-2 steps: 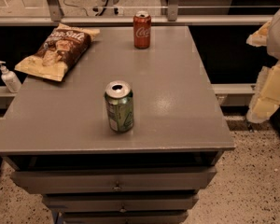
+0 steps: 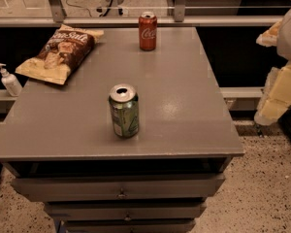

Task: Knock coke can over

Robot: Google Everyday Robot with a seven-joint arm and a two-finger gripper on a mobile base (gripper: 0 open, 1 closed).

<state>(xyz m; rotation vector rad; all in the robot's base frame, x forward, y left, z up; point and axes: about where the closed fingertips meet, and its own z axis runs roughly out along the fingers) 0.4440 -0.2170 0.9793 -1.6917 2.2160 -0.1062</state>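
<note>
Almost nothing has changed in the last instant: the gripper (image 2: 280, 92) hangs at the same spot off the right side of the table (image 2: 194, 125), out past its edge and over the floor, and no object has shifted. Its cream-coloured body is only partly in view, so I cannot tell how far open the pincer stands; nothing is seen held in it.

The coke can (image 2: 147, 30) stands upright well away from the pincer, off to its left and farther back, close to the table's far edge. It is untouched, so the knock is not yet done and the task looks to be at its very start.

The green can (image 2: 123, 111) stands upright too, also left of the pincer but nearer the front edge, well apart from the red one. The chip bag (image 2: 58, 52) lies farther left still, and a pump bottle (image 2: 8, 80) sits beyond it.

In my judgement the stillness means the approach has yet to begin: the arm must sweep left and back, passing behind the green can, to reach its target
</note>
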